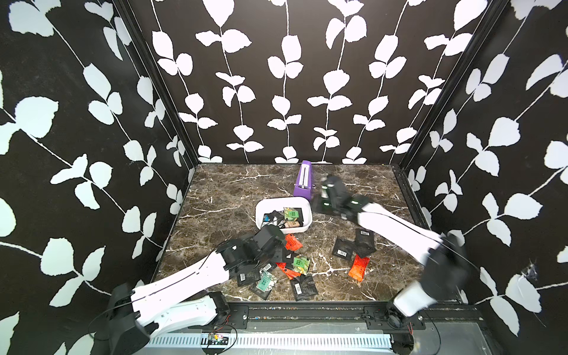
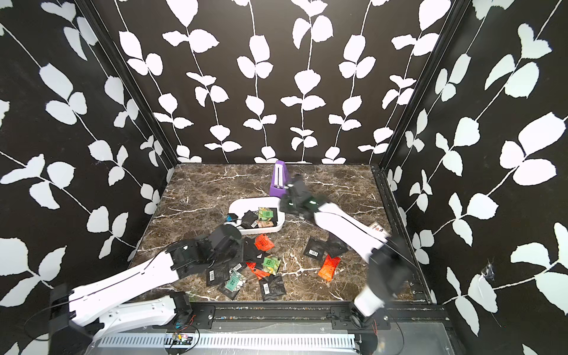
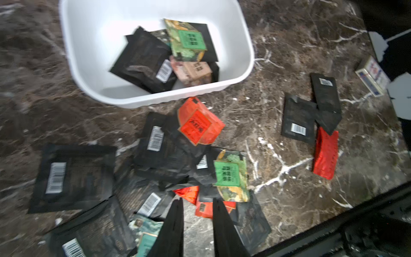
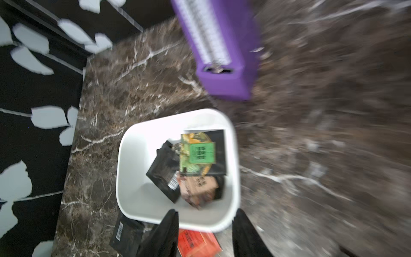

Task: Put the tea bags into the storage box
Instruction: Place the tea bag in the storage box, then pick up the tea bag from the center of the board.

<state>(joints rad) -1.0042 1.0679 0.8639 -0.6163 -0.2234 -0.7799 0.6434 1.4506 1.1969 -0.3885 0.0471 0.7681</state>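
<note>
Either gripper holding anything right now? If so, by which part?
Nothing is held. The left gripper has its jaws apart above the loose tea bags; the right gripper is open by the box rim, nothing between.

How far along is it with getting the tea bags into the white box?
Partly done. A handful of tea bags already lie in the white box. Nothing is in hand: the left gripper hangs open over the pile in front of the box, and the right gripper is open and empty by the box. Left: that pile plus four bags off to its right, seemingly well over half.
</note>
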